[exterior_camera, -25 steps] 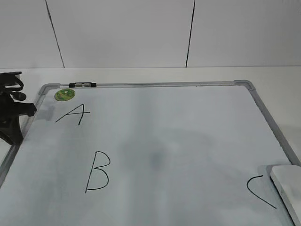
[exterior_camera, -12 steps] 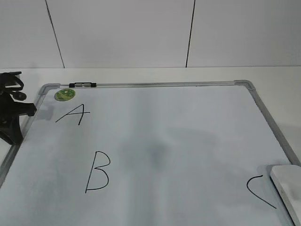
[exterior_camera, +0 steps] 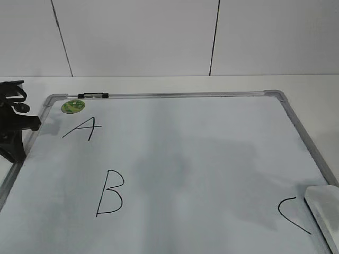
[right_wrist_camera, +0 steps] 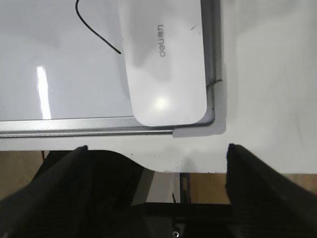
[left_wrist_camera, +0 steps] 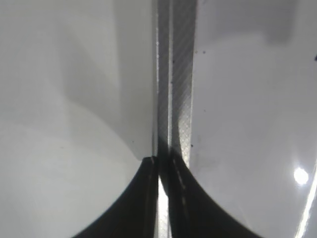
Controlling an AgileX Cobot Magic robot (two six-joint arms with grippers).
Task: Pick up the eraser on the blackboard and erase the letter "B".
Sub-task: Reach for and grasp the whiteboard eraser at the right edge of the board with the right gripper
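White eraser [right_wrist_camera: 166,59] on the blackboard [right_wrist_camera: 59,64], untouched, ahead of the right arm's wide-spread jaws.

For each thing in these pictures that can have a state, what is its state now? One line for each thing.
eraser: lying flat on the board, in its corner, not gripped.
letter "B": whole, not erased.
letter "A": whole.
letter "C": whole, beside the eraser.
marker: lying along the far frame edge.
blackboard: flat on the table.
left gripper: shut, above the board's frame.
right gripper: open, empty, short of the eraser.
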